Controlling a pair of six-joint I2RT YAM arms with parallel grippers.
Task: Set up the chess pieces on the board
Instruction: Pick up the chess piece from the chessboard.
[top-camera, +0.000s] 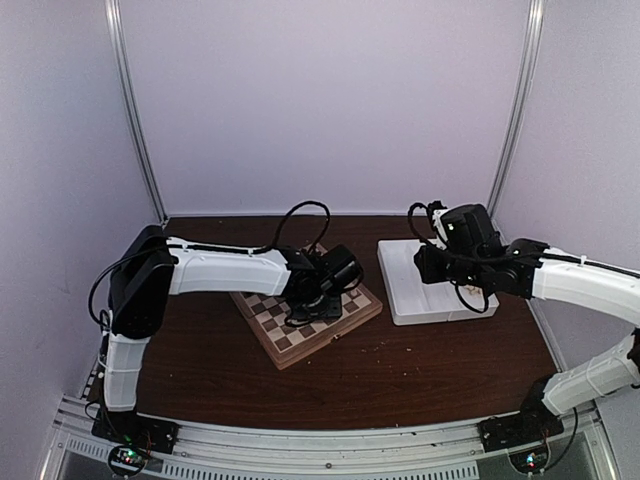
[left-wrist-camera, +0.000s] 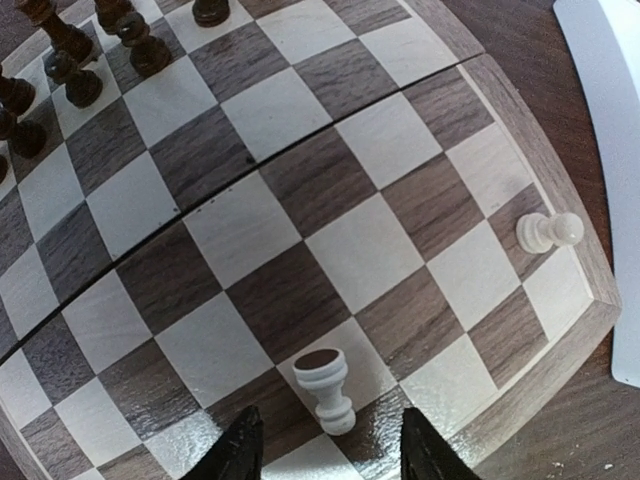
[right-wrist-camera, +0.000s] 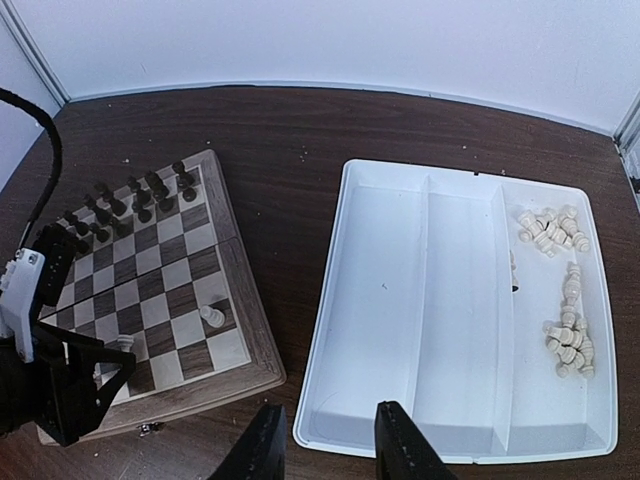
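My left claw (left-wrist-camera: 335, 452) hangs low over the board (left-wrist-camera: 330, 180), jaws apart and gripping nothing. A cream piece (left-wrist-camera: 325, 385) sits between the fingertips at twelve o'clock, touching neither. At two o'clock a pawn (left-wrist-camera: 548, 232) seems to stand upright by the rim. At eleven o'clock the dark pieces (left-wrist-camera: 80, 70) crowd together. My right claw (right-wrist-camera: 330, 450) is released and empty over the near rim of the tray (right-wrist-camera: 400, 300). More cream pieces (right-wrist-camera: 560, 290) lie at two o'clock in its right compartment. The danger, I judge, is that the piece is tiny and sits at my fingertips' very ends. An off-centre pinch could tip it or squirt it across the glossy squares, and the pawn might be knocked over.
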